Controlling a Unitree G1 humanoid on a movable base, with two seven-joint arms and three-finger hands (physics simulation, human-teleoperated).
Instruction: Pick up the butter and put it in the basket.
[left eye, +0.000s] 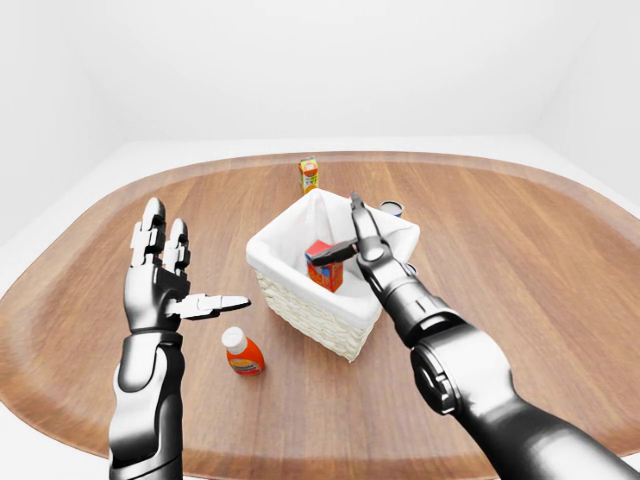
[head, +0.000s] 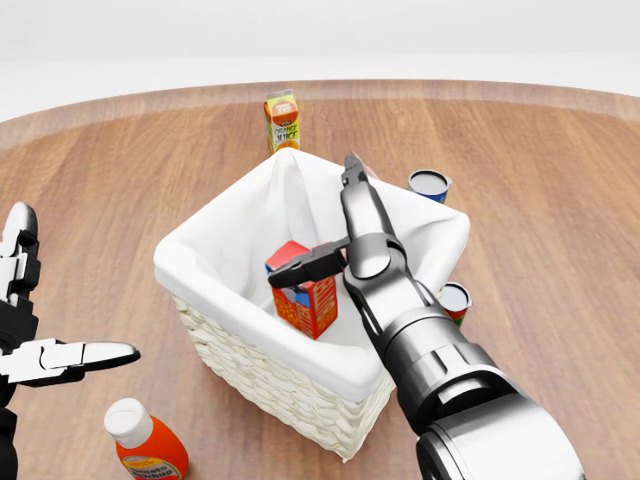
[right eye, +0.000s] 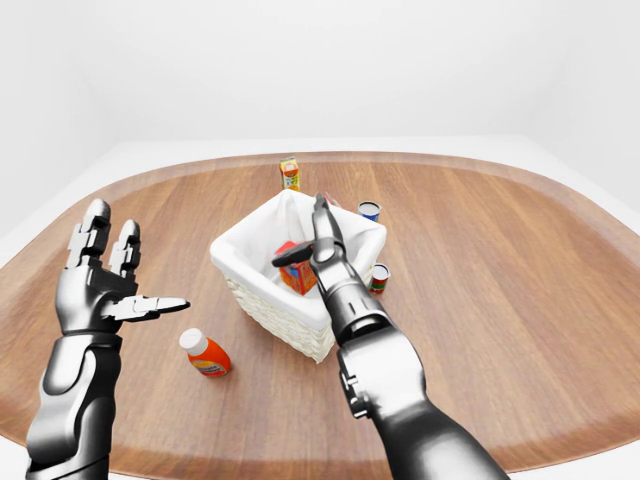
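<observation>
Away from the basket (head: 300, 385), the left hand (left eye: 160, 285) stands spread and empty; above its rim the right hand (head: 335, 225) is released, fingers splayed; inside lies the butter (head: 305, 290), judged a light, stiff carton, best gripped across its flat sides.

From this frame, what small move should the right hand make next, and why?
Probably lift the right hand straight up out of the basket. Its fingers are spread open, and the butter sits inside on the white liner, apparently released.
</observation>
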